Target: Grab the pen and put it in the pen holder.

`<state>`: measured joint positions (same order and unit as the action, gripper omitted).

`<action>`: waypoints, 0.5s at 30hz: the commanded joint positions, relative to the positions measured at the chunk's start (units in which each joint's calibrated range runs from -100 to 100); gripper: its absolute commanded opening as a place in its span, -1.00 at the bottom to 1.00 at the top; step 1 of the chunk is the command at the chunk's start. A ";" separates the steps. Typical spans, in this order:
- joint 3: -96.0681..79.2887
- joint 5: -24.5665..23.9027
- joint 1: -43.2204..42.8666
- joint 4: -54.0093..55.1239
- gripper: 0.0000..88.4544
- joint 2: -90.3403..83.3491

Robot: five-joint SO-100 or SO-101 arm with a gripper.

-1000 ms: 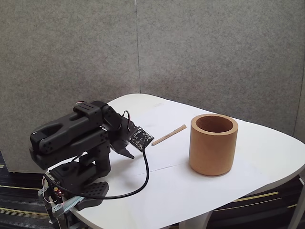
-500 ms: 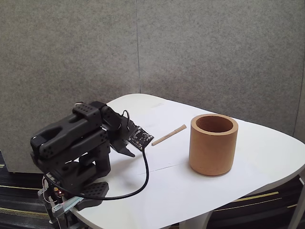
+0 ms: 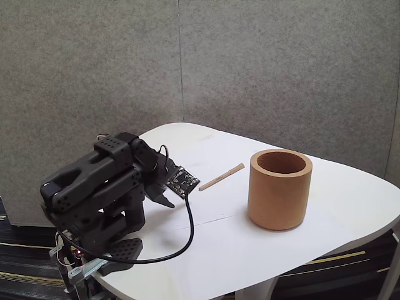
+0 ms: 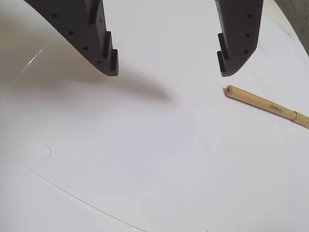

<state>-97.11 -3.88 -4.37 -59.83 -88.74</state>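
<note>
Pen (image 3: 222,177) lies flat on the white table (image 3: 350,206), slanting between the arm and the holder (image 3: 279,189), touching neither. The holder stands upright off to the right in the fixed view, mouth open and apparently empty as far as I can see into it.

This looks like the reach, the very start: nothing is grasped yet. The gripper (image 4: 166,72) hangs above bare tabletop with its fingers spread wide and nothing between them. In the wrist view the pen's near end sits just below and beside the right-hand finger (image 4: 237,36), outside the gap, and the shaft runs away to the right edge.

To my eye the next move calls for a shift toward the pen and probably a turn of the wrist, so the fingers straddle the thin shaft across its length, then a drop to the table before closing.

The arm (image 3: 94,181) is folded low over its base at the table's left edge, forearm angled down and forward, a black cable (image 3: 181,240) looping over the table in front of it.
</note>
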 commanded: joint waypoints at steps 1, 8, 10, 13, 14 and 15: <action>0.45 0.22 0.34 -0.17 -0.34 -0.20; 0.45 0.22 0.34 -0.17 -0.34 -0.20; 0.45 0.33 -0.17 -0.08 -0.34 -0.20; 0.45 0.17 0.05 -0.08 -0.34 -0.20; 0.45 0.01 0.34 -0.08 -0.34 -0.20; 0.45 0.01 0.34 -0.08 -0.34 -0.20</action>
<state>-97.11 -3.88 -4.37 -59.83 -88.74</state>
